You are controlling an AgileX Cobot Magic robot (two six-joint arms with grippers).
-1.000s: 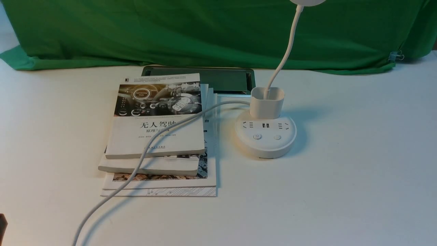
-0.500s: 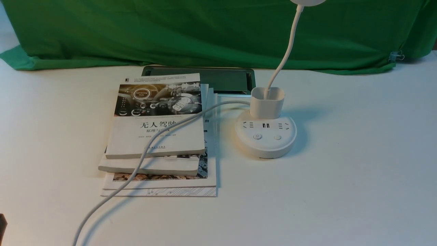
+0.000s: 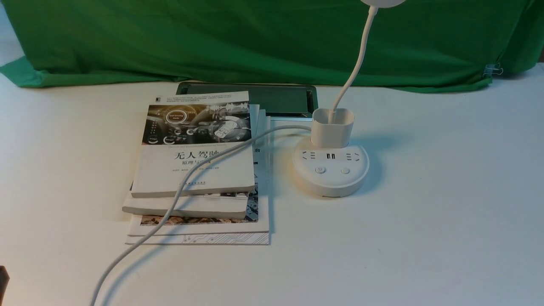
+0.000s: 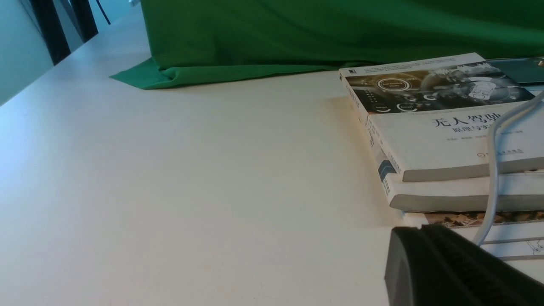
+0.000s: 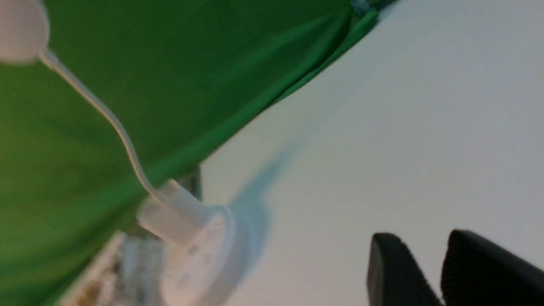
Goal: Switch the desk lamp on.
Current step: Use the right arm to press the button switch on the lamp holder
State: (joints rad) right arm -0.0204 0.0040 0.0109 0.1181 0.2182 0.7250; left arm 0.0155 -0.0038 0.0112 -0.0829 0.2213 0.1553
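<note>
The white desk lamp (image 3: 330,172) stands right of centre on the table. Its round base carries sockets, USB ports and two buttons (image 3: 320,170), behind them a square cup (image 3: 332,126) and a gooseneck (image 3: 358,59) rising to a head cut off at the top edge. Its white cord (image 3: 187,178) runs over the books. The lamp looks unlit. In the blurred right wrist view the lamp (image 5: 199,263) is far from my right gripper (image 5: 420,240), whose fingers stand slightly apart and empty. My left gripper (image 4: 420,228) is shut and empty, held above the table, well short of the books.
A stack of books (image 3: 195,170) lies left of the lamp, also in the left wrist view (image 4: 446,140). A dark flat panel (image 3: 272,98) lies behind them. Green cloth (image 3: 212,38) hangs along the back. A dark sliver of the left arm (image 3: 2,282) shows at the lower left corner.
</note>
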